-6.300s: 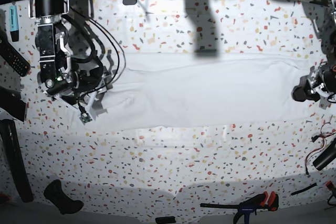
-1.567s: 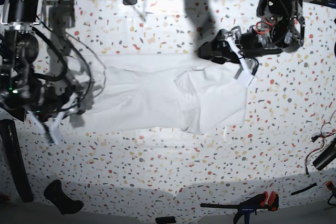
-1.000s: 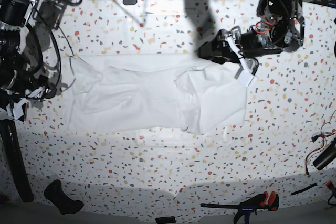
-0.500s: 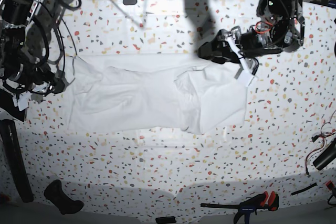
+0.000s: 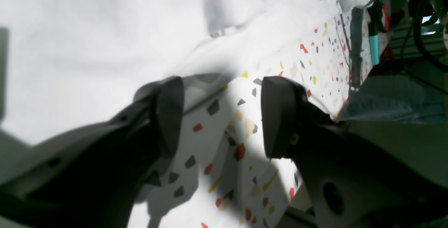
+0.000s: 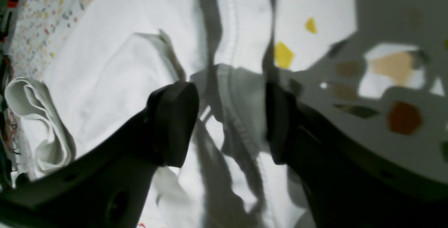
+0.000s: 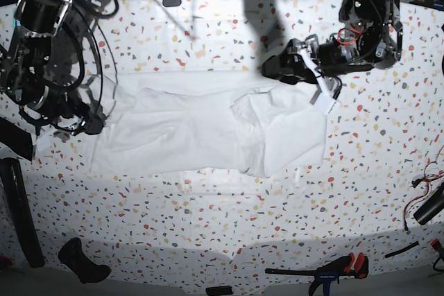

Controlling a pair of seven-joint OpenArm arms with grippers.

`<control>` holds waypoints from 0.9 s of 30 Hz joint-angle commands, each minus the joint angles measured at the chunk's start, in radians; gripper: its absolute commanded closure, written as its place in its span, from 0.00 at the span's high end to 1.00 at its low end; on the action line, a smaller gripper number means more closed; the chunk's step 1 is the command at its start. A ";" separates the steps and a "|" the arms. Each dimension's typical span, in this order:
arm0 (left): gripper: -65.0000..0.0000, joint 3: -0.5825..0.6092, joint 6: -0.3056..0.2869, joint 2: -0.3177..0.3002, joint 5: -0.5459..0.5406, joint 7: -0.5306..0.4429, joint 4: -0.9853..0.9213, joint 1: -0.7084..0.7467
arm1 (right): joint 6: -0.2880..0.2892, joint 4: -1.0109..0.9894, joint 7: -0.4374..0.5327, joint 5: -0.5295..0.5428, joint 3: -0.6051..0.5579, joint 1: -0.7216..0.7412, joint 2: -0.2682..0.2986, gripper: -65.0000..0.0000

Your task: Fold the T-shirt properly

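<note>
Since a moment ago the right gripper point(image 7: 94, 124) has slid in to the T-shirt point(image 7: 201, 133)'s outer edge, fingers point(image 6: 173, 124) wide over its hem. Left gripper point(image 5: 222, 116) gapes empty at the folded end. Shirt lies mid-table, one end doubled over. The left wrist view shows a teal marker point(image 5: 373, 47). Speckled table point(image 7: 229, 220); clamp point(image 7: 326, 272) near its front edge.

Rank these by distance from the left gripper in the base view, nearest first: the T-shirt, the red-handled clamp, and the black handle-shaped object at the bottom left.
Measured from the left gripper, upper right:
1. T-shirt, right beside it, at the folded end.
2. Red-handled clamp, bottom edge, right of centre.
3. Black handle-shaped object, bottom left corner.
</note>
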 commanded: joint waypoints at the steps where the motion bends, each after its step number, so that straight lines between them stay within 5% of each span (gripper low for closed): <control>1: 0.52 -0.002 0.001 -0.005 -0.019 -0.008 0.013 -0.008 | 0.019 0.009 -0.024 0.005 -0.001 0.011 -0.002 0.51; 7: 0.52 -0.002 0.001 -0.006 -0.018 -0.008 0.013 -0.008 | 0.019 0.009 -0.042 0.004 -0.018 0.010 -0.019 0.47; 10: 0.52 -0.002 0.001 -0.005 -0.018 -0.008 0.013 -0.008 | 0.019 0.009 -0.057 0.004 -0.035 0.010 -0.019 0.30; 13: 0.52 -0.002 0.001 -0.005 -0.018 -0.008 0.013 -0.008 | 0.019 0.009 -0.077 0.004 -0.035 0.018 -0.019 0.00; 20: 0.52 -0.002 0.001 -0.005 -0.018 -0.008 0.013 -0.008 | 0.019 0.061 -0.208 0.009 -0.108 0.107 -0.019 0.00; 27: 0.52 -0.002 0.001 -0.006 -0.018 -0.008 0.013 -0.008 | 0.019 0.187 -0.240 0.132 -0.379 0.158 -0.019 0.00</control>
